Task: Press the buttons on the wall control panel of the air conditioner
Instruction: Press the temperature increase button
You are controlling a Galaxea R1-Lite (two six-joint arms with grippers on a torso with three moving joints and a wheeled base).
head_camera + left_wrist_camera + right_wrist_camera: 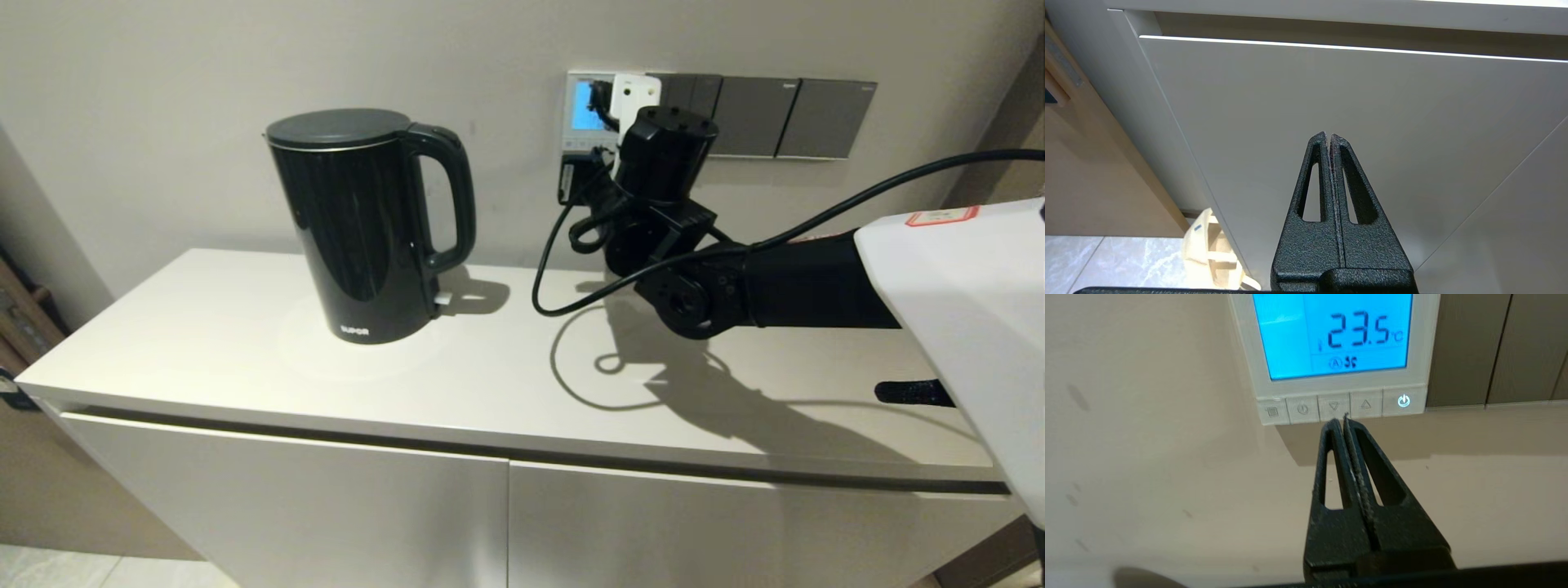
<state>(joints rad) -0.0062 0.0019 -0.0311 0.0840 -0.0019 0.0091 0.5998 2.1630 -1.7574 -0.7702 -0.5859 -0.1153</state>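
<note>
Left gripper: your left gripper (1329,136) is hanging low and nearest you, in front of the white cabinet door (1331,102), fingers pressed together on nothing. It is sitting idle.

Cabinet top: the white countertop (204,351) is carrying a black kettle (359,224) on the left, well apart from your working arm on the right.

Right gripper: your right gripper (1340,420) is reaching over the counter to the far wall, fingers clenched into one narrow tip and gripping nothing. The tip is sitting at the lower edge of the down-arrow button (1334,406); you cannot tell from these views whether it is touching or just short.

Control panel: the thermostat (1249,371) is mounted on the far wall, right of the kettle, with grey switch plates (784,118) running off to its right. Its screen (1333,332) is glowing blue and showing 23.5.

Button row: the buttons (1343,406) are lining the panel's bottom edge, with a lit power button (1403,401) at the right end.

Risks: you are aiming low, so a straight push could be landing on the panel's rim or the bare wall. The buttons are packed tightly, so any sideways drift could be catching a neighbour. Pushing hard could be straining the panel.
</note>
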